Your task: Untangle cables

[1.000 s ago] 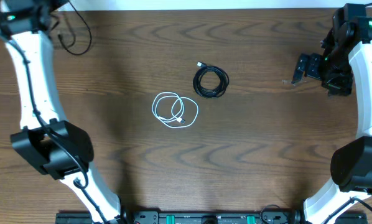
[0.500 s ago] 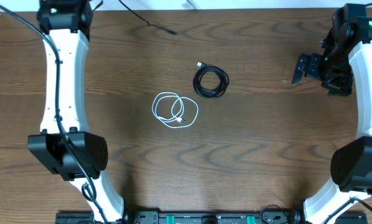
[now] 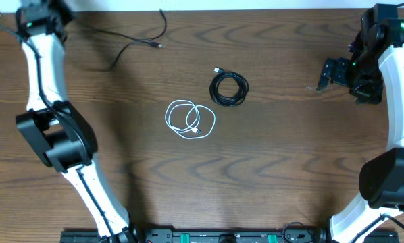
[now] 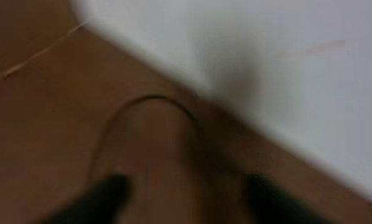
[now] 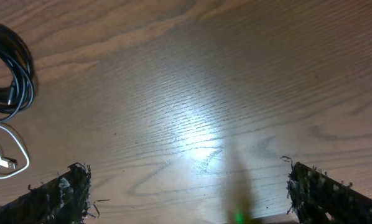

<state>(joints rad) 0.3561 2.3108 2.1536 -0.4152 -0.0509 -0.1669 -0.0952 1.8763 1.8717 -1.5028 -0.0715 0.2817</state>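
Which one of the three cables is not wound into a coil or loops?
The black cable at the far left, lying as one open curve. The other black cable is a tight coil, and the white cable forms loops.

Prob. robot lab: left arm (image 3: 41, 74) + right arm (image 3: 398, 88) at wood table (image 3: 269, 169).
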